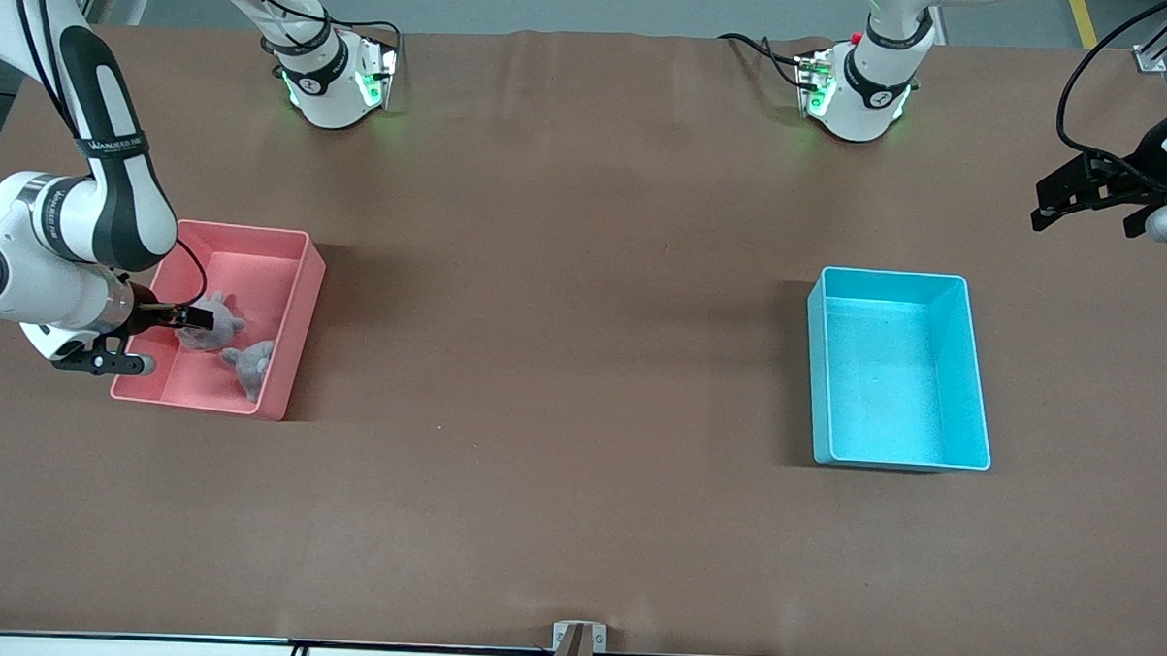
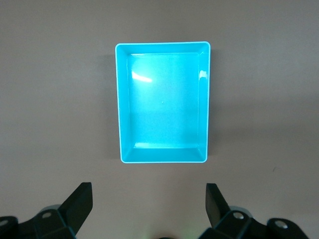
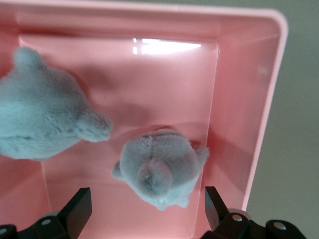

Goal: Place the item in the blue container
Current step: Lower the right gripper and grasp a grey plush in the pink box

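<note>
Though blurred, "WANJEED" arm (image 1: 114,147) lettering.

Light blue container (image 1: 970,380) at right on a plain brown table (image 1: 563,366); pink bin (image 1: 297,337) at left holding two grey plush toys (image 1: 226,340).

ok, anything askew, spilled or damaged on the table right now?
Nothing stands out. The blue container sits flat and empty. Two grey plush toys lie inside the pink bin, nothing spilled. The right gripper hangs open over the toys; the left gripper waits open near the table's edge.
</note>
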Robot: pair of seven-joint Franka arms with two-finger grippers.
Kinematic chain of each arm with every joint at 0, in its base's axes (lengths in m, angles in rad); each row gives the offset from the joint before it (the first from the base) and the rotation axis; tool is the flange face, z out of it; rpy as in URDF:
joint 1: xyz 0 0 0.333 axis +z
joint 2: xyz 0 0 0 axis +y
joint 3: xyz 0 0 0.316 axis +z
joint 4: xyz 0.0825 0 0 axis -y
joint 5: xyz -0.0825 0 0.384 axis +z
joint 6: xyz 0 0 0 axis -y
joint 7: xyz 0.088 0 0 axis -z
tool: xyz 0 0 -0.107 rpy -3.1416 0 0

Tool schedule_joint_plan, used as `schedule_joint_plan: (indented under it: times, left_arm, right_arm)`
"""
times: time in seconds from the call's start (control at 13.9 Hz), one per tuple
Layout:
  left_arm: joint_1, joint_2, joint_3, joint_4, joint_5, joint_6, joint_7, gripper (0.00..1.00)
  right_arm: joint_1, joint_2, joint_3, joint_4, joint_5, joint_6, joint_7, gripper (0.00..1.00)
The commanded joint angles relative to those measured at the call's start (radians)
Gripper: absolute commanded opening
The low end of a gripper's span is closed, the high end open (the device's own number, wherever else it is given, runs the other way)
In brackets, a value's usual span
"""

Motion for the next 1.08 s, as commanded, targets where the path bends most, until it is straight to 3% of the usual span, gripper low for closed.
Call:
schedule_joint_plan:
  times: [0.0, 0.5, 0.86, 1.01]
  left_arm:
    - [0.000, 0.006, -0.001, 0.011, 0.007, -0.002, 0.022, 1.00]
    - [-0.001, 0.007, -0.001, 0.012, 0.005, 0.029, 0.021, 1.00]
    - [-0.006, 0.007, -0.004, 0.012, 0.007, 0.047, 0.016, 1.00]
    - [-0.006, 0.009, -0.005, 0.012, 0.007, 0.050, 0.016, 1.00]
  right_arm:
    - [-0.020, 0.015, 0.015, -0.028, -0.028, 0.020, -0.010, 1.00]
    - [-0.021, 0.053, 0.013, -0.035, -0.096, 0.077, -0.008, 1.00]
    - [-0.034, 0.083, 0.015, -0.041, -0.096, 0.086, -0.005, 0.99]
    - [-0.034, 0.083, 0.015, -0.047, -0.097, 0.083, -0.005, 0.90]
